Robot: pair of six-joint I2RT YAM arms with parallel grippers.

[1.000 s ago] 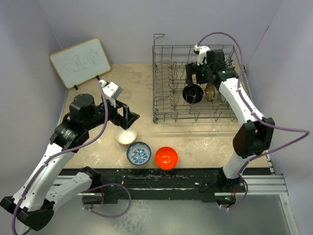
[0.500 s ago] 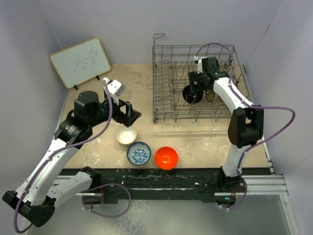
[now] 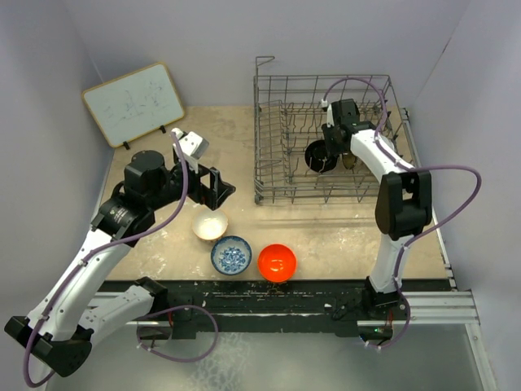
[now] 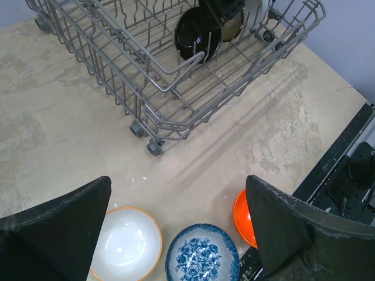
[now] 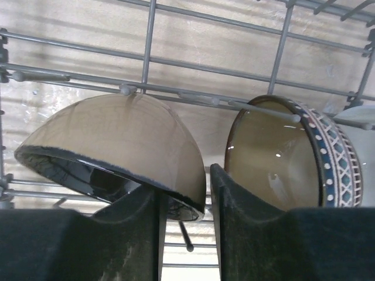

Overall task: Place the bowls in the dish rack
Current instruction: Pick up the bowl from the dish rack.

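nearest the bases, the orange-red bowl (image 3: 277, 261), blue-and-white bowl (image 3: 231, 255) and cream bowl (image 3: 210, 226) sit on the table (image 3: 342, 236) – the left gripper (image 4: 179, 193) hangs above them, fingers wide apart, empty. farther back, in the dish rack (image 3: 309, 195), the black bowl (image 3: 319, 156) stands on edge beside the brown-rimmed bowl (image 5: 269, 152); the right gripper (image 5: 184, 187) straddles the black rim – pinching or not, i cannot tell.

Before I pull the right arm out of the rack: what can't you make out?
- Right wrist view: whether the right gripper pinches the rim of the black bowl; its own fingers cover the contact.
- Right wrist view: white bowl, cut off by the right edge.
- Left wrist view: orange-red bowl, half hidden behind a finger of the left gripper.
- Top view: bowls in the dish rack, too small.
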